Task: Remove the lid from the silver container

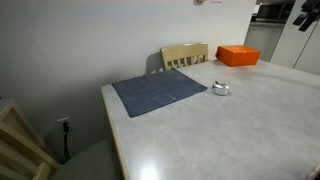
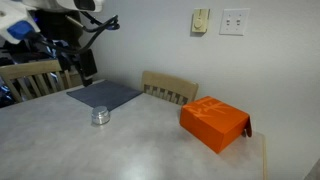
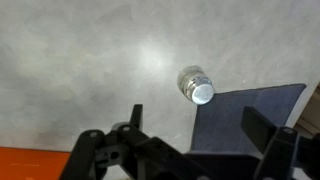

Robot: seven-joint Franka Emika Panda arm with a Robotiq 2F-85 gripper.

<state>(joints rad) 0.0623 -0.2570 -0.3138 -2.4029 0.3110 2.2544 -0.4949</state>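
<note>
The silver container (image 1: 221, 88) is a tiny round shiny tin on the grey table, just beside the blue mat's edge. It also shows in an exterior view (image 2: 100, 116) and in the wrist view (image 3: 196, 85). Its lid (image 3: 201, 92) sits on top of it, closed. My gripper (image 3: 196, 122) is open and empty, high above the table, with the tin a little ahead of the gap between the fingers. In an exterior view the arm's lower end with the gripper shows at the top left.
A blue mat (image 1: 158, 91) lies on the table next to the tin. An orange box (image 2: 213, 123) stands near the table's edge. A wooden chair (image 1: 184, 55) stands behind the table against the wall.
</note>
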